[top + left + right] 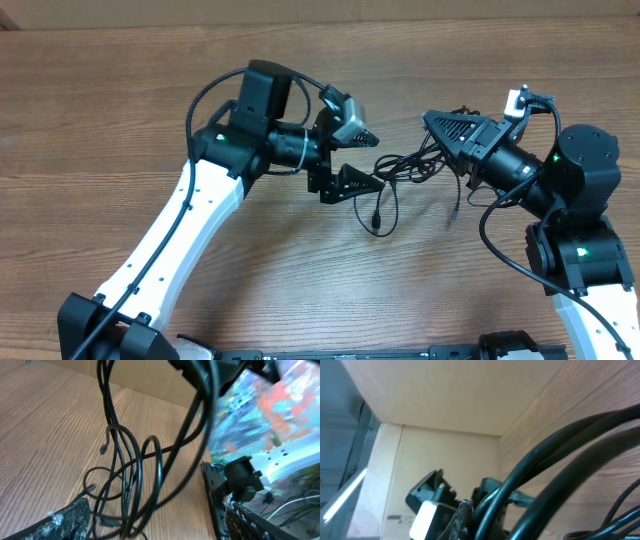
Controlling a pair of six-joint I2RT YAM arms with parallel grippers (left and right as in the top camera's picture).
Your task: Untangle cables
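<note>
The cables are a bunch of thin black cords stretched between my two grippers above the wooden table. One loop with a small plug hangs down, and another strand end trails to the right. My left gripper is open, its fingers wide apart with the cords running between them; the left wrist view shows the loops between the fingers. My right gripper is shut on the cables; in the right wrist view the thick-looking cords run out from beside its finger.
The table's far edge meets a light cardboard wall. The arms' own thicker black wires loop beside the left arm, and another beside the right arm. A small silvery plug end dangles over the wood.
</note>
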